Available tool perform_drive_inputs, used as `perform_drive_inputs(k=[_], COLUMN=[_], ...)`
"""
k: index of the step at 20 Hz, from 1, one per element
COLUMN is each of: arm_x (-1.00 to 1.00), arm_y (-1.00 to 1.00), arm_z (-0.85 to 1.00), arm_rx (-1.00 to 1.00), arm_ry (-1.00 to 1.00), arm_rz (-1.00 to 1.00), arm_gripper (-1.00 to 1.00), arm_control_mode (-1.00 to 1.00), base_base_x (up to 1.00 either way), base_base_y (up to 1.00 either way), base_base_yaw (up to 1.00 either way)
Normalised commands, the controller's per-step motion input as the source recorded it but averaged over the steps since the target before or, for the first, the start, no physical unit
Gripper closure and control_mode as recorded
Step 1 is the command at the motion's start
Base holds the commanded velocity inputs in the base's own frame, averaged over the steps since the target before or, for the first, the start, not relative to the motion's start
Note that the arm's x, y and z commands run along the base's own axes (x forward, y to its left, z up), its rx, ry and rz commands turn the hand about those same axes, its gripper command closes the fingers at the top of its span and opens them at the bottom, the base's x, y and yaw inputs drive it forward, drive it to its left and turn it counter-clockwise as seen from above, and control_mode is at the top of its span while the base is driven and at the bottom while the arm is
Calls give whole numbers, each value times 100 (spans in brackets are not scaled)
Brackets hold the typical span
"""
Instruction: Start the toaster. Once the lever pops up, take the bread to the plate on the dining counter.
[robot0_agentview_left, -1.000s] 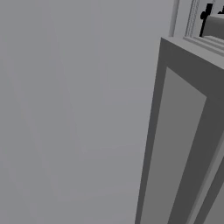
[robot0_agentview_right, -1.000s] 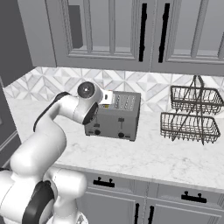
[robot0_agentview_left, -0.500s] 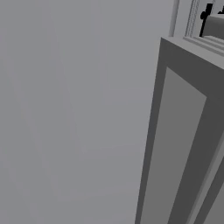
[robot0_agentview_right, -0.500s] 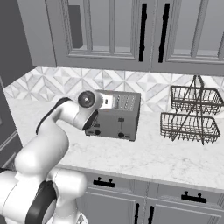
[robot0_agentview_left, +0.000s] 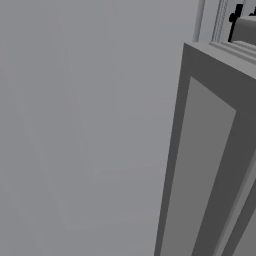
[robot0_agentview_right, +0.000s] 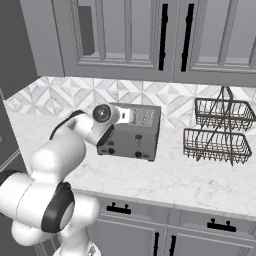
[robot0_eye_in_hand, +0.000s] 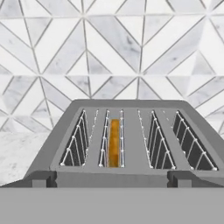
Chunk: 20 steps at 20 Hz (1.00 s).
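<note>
Showing one bread (robot0_eye_in_hand: 114, 142) slice, four toaster (robot0_agentview_right: 134, 132) slots

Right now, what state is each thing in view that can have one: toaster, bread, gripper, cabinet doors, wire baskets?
toaster: upright on the counter against the tiled wall, four slots.
bread: down in the second slot from the left, edge showing.
gripper: open, holding nothing; the hand sits at the toaster's left end.
upper cabinet doors: closed.
wire baskets: nothing visible in either tier.
</note>
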Motion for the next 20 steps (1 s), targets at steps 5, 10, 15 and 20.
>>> perform_drive_inputs(k=[5, 10, 15, 20], arm_x=[43, 23, 19, 13], arm_y=[-3, 0, 0, 12], arm_z=[-1, -3, -7, -12], arm_rx=[0, 0, 0, -1], arm_ry=[4, 8, 7, 3], arm_rz=[-2, -9, -5, 0], arm_gripper=[-100, -100, -100, -100], arm_control_mode=[-100, -100, -100, -100], base_base_x=[0, 0, 0, 0], base_base_y=[0, 0, 0, 0], base_base_yaw=[0, 0, 0, 0])
